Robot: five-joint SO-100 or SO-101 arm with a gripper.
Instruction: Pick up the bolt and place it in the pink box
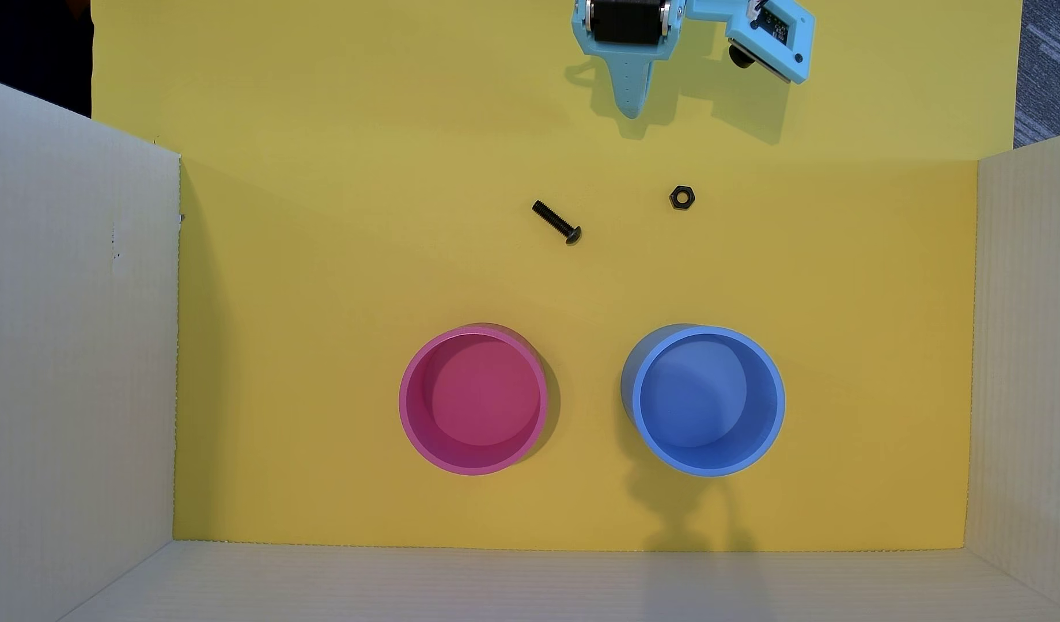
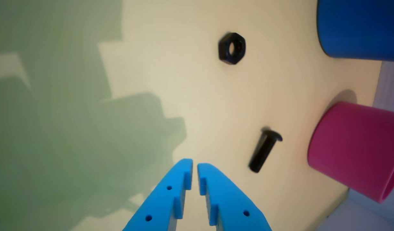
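The bolt (image 1: 556,222) is small and black and lies flat on the yellow mat, head toward the lower right in the overhead view. It also shows in the wrist view (image 2: 264,150), right of my fingertips. The pink box (image 1: 473,399) is a round magenta cup, empty, below the bolt; in the wrist view it (image 2: 354,149) is at the right edge. My light-blue gripper (image 1: 630,107) is at the top of the overhead view, above and right of the bolt, well apart from it. In the wrist view the gripper (image 2: 195,164) is shut and empty, fingertips nearly touching.
A black hex nut (image 1: 681,197) lies right of the bolt, also in the wrist view (image 2: 232,48). A blue round cup (image 1: 704,399) stands right of the pink one. White corrugated walls (image 1: 73,335) enclose the mat on the left, right and bottom.
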